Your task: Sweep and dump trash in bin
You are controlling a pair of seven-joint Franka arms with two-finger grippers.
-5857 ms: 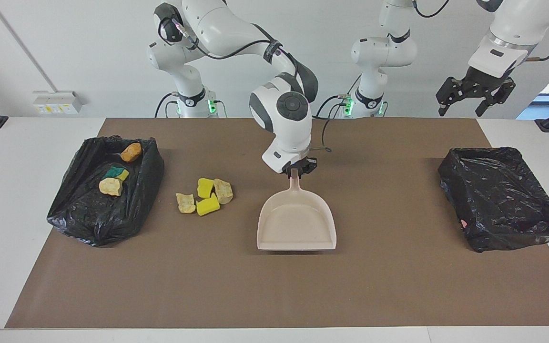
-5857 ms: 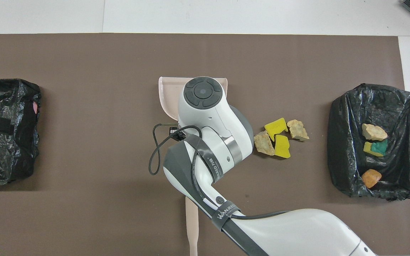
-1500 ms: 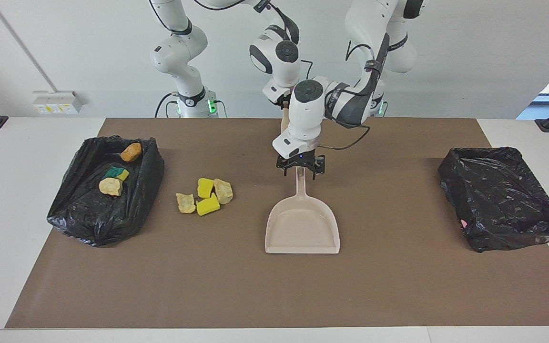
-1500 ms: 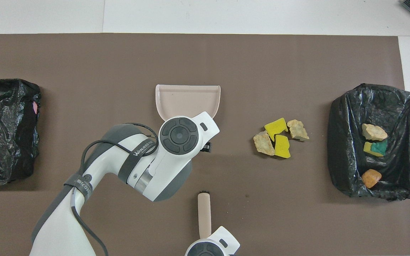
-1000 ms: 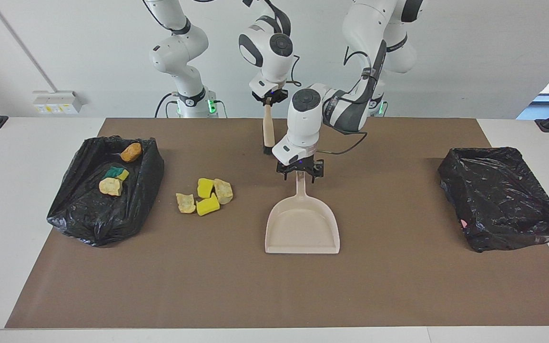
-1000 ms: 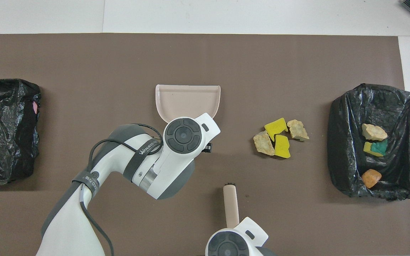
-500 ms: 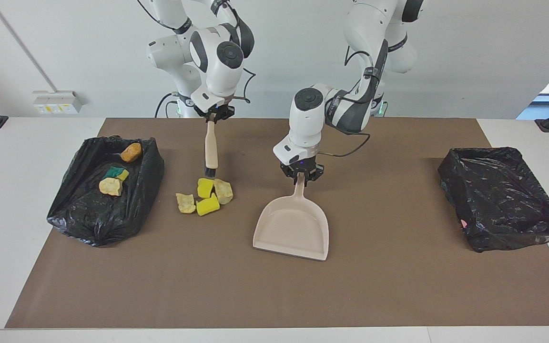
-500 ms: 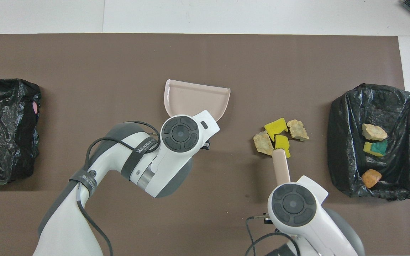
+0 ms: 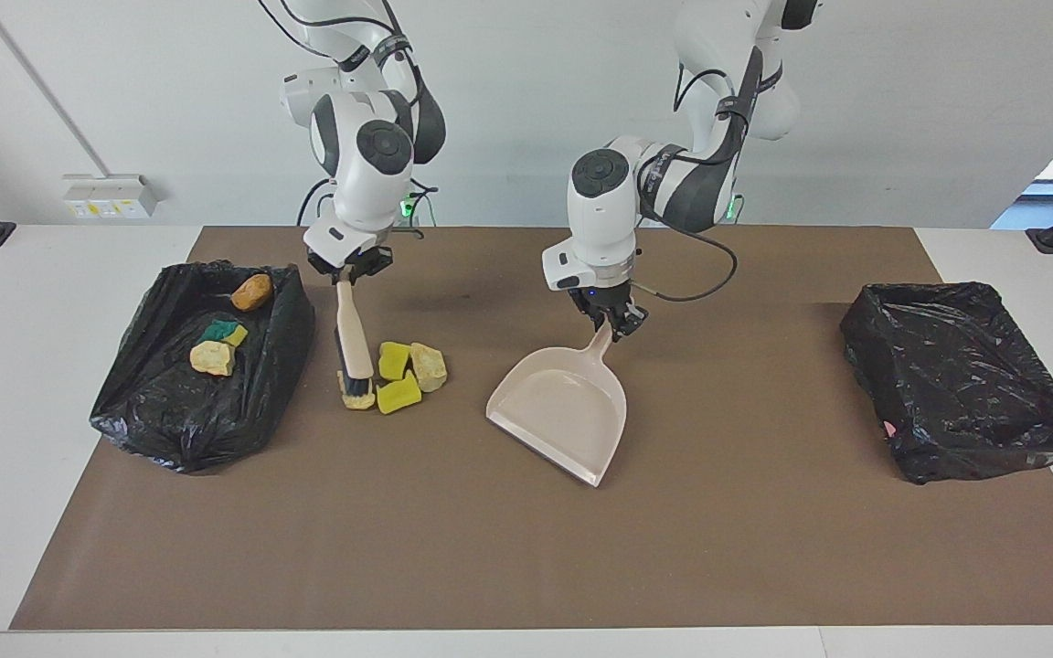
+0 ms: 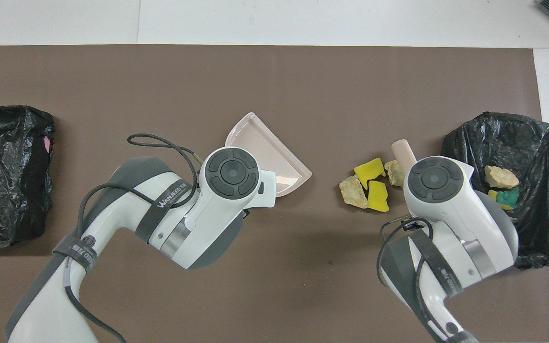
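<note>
Several trash scraps (image 9: 398, 375) lie on the brown mat: two yellow sponge pieces and two tan lumps, also in the overhead view (image 10: 372, 183). My right gripper (image 9: 348, 268) is shut on the beige-handled brush (image 9: 353, 334). Its bristles hover over the tan lump at the pile's edge toward the bin (image 9: 202, 411). That black-lined bin holds an orange lump (image 9: 251, 291), a green-backed sponge (image 9: 222, 331) and a tan lump (image 9: 212, 358). My left gripper (image 9: 615, 324) is shut on the handle of the beige dustpan (image 9: 563, 411). Its mouth is angled toward the pile.
A second black-lined bin (image 9: 961, 375) stands at the left arm's end of the table. The brown mat (image 9: 526, 557) covers most of the table, with bare white table around it. In the overhead view my right arm covers part of the bin (image 10: 536, 138) with the scraps.
My right gripper has carried the brush across the pile toward the bin and brought it over the tan lump. My left gripper has turned the dustpan's mouth toward the pile.
</note>
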